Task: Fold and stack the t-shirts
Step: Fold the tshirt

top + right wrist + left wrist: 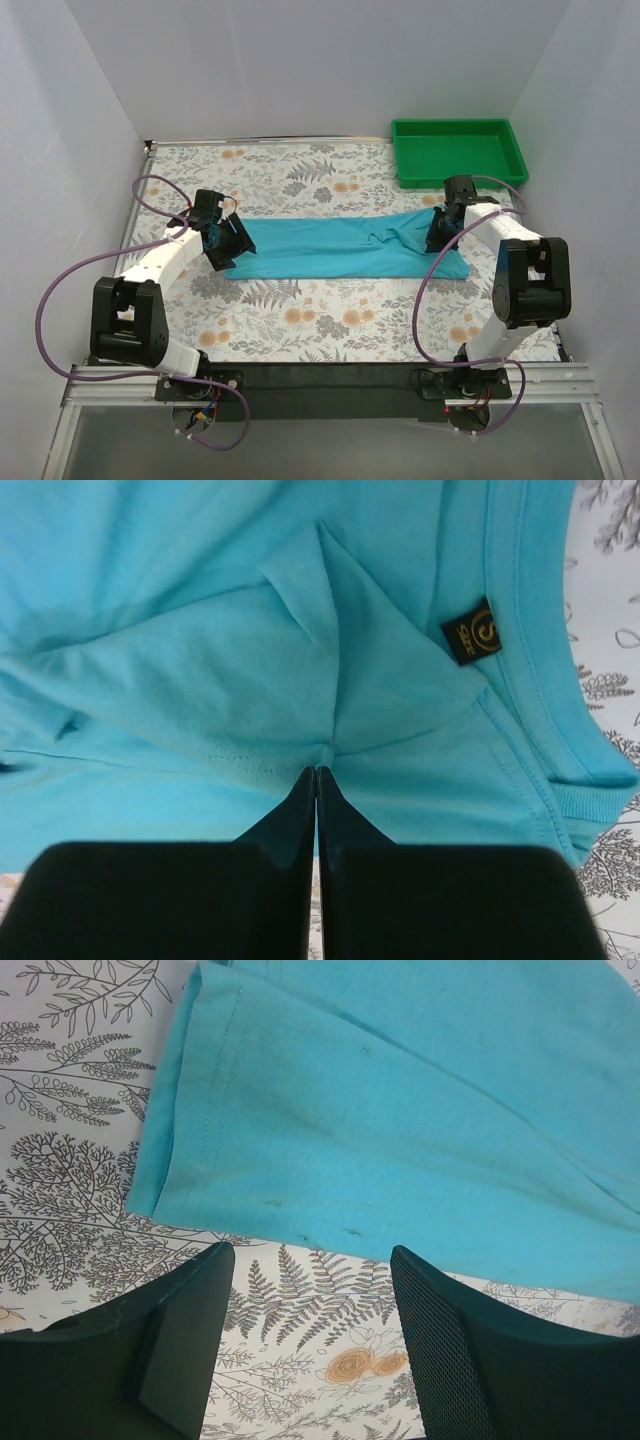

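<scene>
My left fingers (235, 243) stand wide beside one end of the shirt (340, 245), my right fingers (317, 790) pinched tight on its other end.

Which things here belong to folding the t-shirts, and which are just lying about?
Belongs to the job: turquoise t-shirt, laid out; right gripper, jaws shut on cloth near the collar; left gripper, jaws open at the other end.
Just lying about: green tray, far right corner.
</scene>
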